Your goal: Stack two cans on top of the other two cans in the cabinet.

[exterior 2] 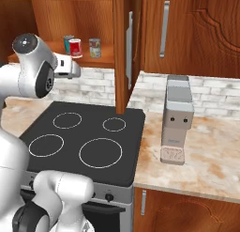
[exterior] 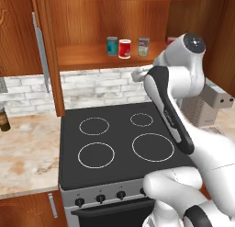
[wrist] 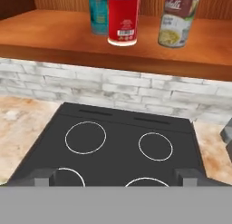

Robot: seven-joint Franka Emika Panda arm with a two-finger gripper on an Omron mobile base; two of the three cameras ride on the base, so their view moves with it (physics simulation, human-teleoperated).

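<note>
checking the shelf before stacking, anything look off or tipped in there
Nothing stands out. The teal-blue can, the red can with a white band and the silver-grey can with a pale label all stand upright on the reddish-brown wooden cabinet shelf.

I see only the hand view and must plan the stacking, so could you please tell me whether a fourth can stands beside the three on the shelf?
Observer: Probably. The left base view shows a red piece right of the silver can, mostly hidden by the arm.
Operator: Thank you. Are the cabinet doors open?
Observer: Yes, the left door and the right door both stand swung out.
</note>
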